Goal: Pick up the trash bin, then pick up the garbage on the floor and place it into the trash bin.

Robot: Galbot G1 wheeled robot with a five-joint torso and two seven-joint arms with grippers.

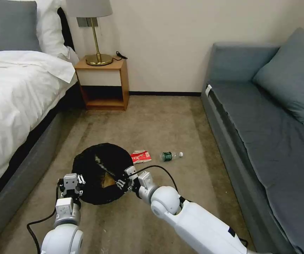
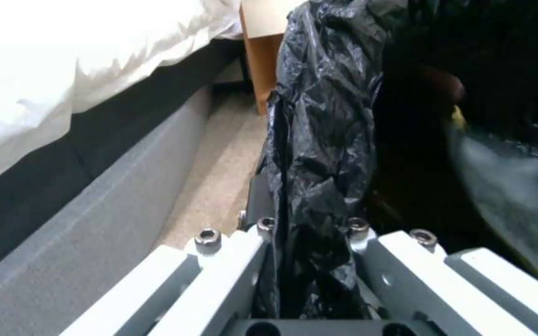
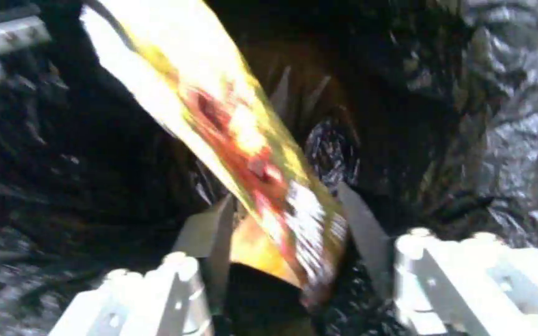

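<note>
Black-lined trash bin (image 1: 100, 173) gripped by left fingers (image 2: 263, 224); right fingers (image 3: 210, 233) parted around one gold wrapper (image 3: 244, 140).

Right end effector (image 3: 281, 224) fingers apart; gold-brown snack wrapper (image 3: 244, 135) between, over black liner (image 3: 487, 116).

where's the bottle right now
In the head view the bottle lies on the carpet right of the red wrapper, between the bin and the sofa.
</note>
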